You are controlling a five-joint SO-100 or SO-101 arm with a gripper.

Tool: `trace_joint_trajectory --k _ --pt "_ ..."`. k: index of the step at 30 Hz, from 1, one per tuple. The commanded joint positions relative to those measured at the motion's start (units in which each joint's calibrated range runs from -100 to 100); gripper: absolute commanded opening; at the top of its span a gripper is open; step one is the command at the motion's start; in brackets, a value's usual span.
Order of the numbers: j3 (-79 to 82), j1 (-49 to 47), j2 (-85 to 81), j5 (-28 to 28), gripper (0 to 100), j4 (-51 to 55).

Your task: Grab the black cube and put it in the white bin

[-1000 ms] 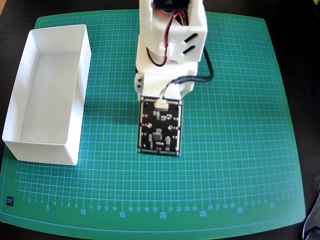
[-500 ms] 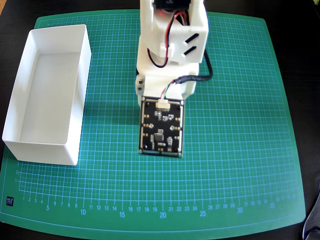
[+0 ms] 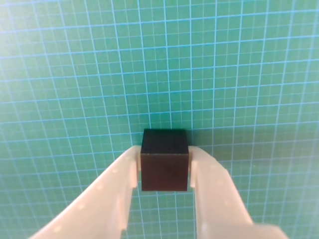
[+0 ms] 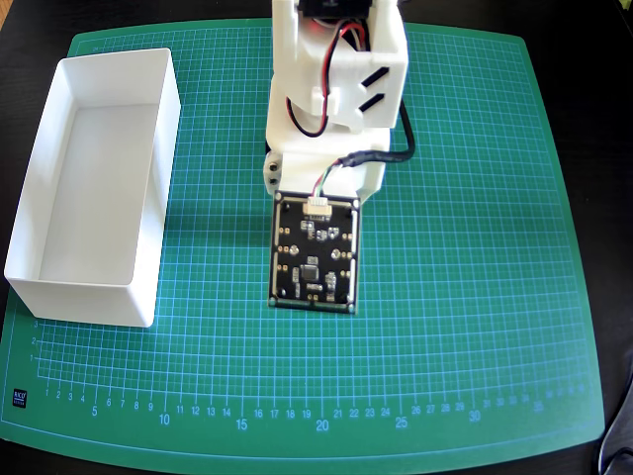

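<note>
In the wrist view, the end effector (image 3: 164, 167) has its two pale fingers (image 3: 119, 194) closed against the left and right faces of the black cube (image 3: 164, 159), which sits between them with the gridded green cutting mat (image 3: 224, 74) beneath it. Whether the cube rests on the mat or is lifted cannot be told. In the overhead view, the white arm (image 4: 336, 79) reaches from the far edge of the counter (image 4: 593, 59) over the middle of the mat, its black circuit board (image 4: 315, 249) hiding end effector and cube. The white bin (image 4: 148, 213) stands open near the mat's left edge, well apart from the arm.
</note>
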Motion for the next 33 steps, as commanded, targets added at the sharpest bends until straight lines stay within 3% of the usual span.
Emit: trace_joint_trajectory --k 1,6,14,24,33 --pt "-1.8 -0.3 -3.2 -0.1 1 -0.2" --pt "-1.9 0.8 -10.1 0.0 1 7.5" --pt "-1.0 9.1 -22.5 2.2 2 7.3" --pt "-1.0 27.4 -21.3 12.4 2 7.3" --pt "-2.1 31.4 -11.0 15.7 2 4.4"
